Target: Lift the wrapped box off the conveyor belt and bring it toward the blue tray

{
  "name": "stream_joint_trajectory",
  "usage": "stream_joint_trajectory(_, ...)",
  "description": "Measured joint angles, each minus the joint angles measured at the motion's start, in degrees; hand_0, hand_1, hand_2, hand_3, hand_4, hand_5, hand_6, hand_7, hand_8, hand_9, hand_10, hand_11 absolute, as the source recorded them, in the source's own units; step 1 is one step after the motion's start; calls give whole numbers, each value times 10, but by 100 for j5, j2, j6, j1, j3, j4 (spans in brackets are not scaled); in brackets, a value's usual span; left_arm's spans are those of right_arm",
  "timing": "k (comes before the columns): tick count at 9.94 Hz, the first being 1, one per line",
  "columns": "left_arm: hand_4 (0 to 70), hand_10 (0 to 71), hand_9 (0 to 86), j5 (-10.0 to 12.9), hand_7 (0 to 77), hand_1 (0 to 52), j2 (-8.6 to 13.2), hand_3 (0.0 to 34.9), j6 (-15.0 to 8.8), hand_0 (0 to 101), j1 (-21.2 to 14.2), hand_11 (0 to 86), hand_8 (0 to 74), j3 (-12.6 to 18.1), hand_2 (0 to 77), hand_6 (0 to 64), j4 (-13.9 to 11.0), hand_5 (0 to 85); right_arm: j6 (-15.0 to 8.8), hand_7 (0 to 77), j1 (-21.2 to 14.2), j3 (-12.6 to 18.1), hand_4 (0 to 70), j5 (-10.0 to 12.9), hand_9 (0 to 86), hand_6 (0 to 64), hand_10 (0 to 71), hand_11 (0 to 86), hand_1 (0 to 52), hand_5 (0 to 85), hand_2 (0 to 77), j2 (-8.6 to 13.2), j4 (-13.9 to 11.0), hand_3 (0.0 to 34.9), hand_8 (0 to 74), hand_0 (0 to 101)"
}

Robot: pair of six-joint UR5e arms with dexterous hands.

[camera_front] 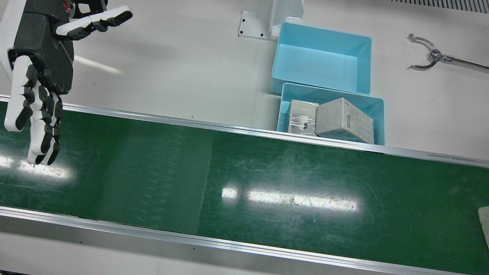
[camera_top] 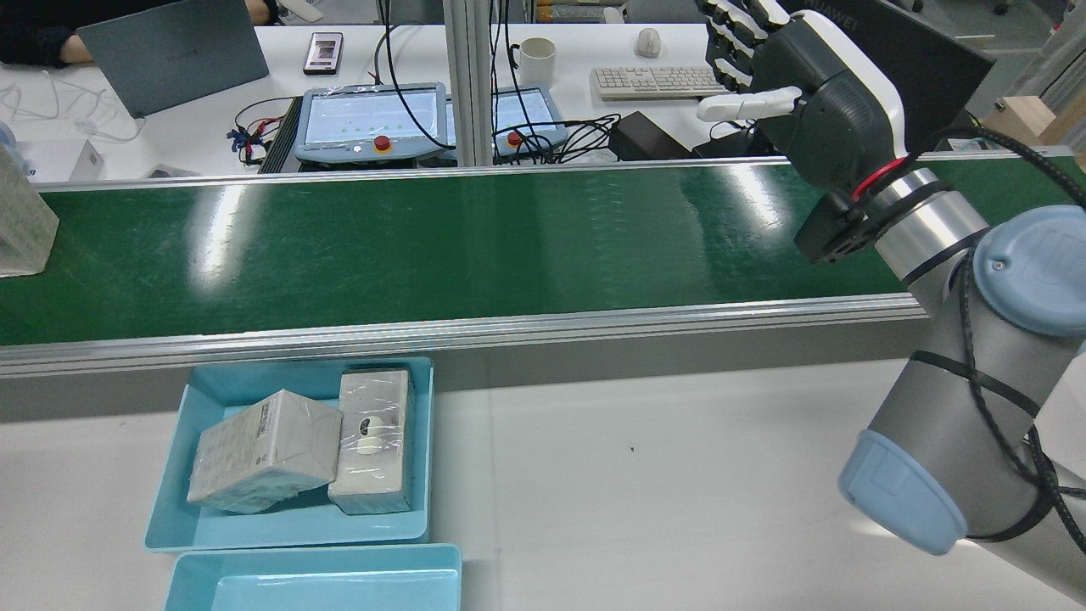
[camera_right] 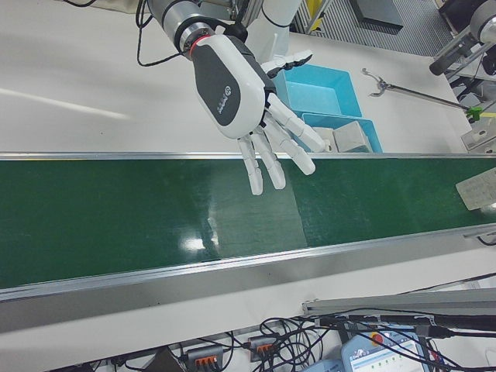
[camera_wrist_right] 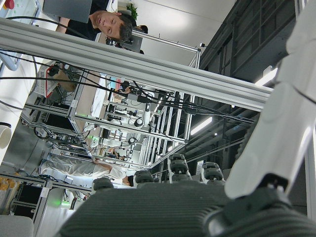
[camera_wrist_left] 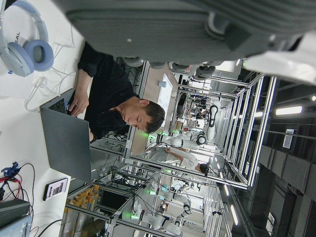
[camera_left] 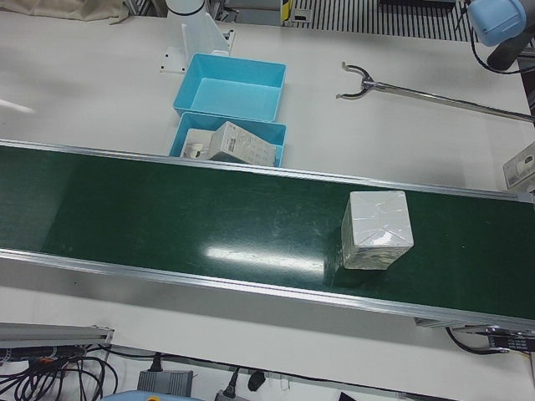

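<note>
Waiting on the dark green conveyor belt (camera_left: 209, 225), the white plastic-wrapped box (camera_left: 378, 228) sits untouched, well apart from the blue plastic tray (camera_left: 251, 131) holding two boxes. Right hand (camera_right: 248, 101) hovers, fingers (camera_right: 267, 159) spread, empty. Left hand's state I cannot tell. Nothing picked yet.

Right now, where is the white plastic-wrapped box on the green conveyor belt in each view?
Front view: white plastic-wrapped box clipped at the right edge.
Rear view: box at the far left edge.
Left-front view: box right of centre.
Right-front view: box at the far right.
Hand views: not in either.
Shared landmark: the green conveyor belt under it.
</note>
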Motion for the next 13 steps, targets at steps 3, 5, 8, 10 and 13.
stream_joint_trajectory(3,0,5,0,0,0,0,0,0,0,0,0,0,0,0,5,0,0,11,36,0,30,-49,0,6,16,0,0,16,93,22,104,-5,15,90,5,400)
stream_joint_trajectory(5,0,0,0,0,5,0,0,0,0,0,0,0,0,0,5,0,0,11,41,0,4,-68,0,11,16,0,0,16,93,22,104,-14,21,82,5,400)
stream_joint_trajectory(8,0,0,0,0,5,0,0,0,0,0,0,0,0,0,5,0,0,11,174,0,-27,-193,0,-3,16,0,0,16,93,22,114,-22,132,78,5,400)
stream_joint_trajectory(10,0,5,0,0,0,0,0,0,0,0,0,0,0,0,5,0,0,11,398,0,14,-400,0,-26,16,0,0,16,98,22,87,-24,273,64,5,398)
stream_joint_trajectory(13,0,5,0,0,0,0,0,0,0,0,0,0,0,0,11,0,0,11,476,0,33,-488,5,-38,16,0,0,16,65,44,49,-31,319,0,5,367)
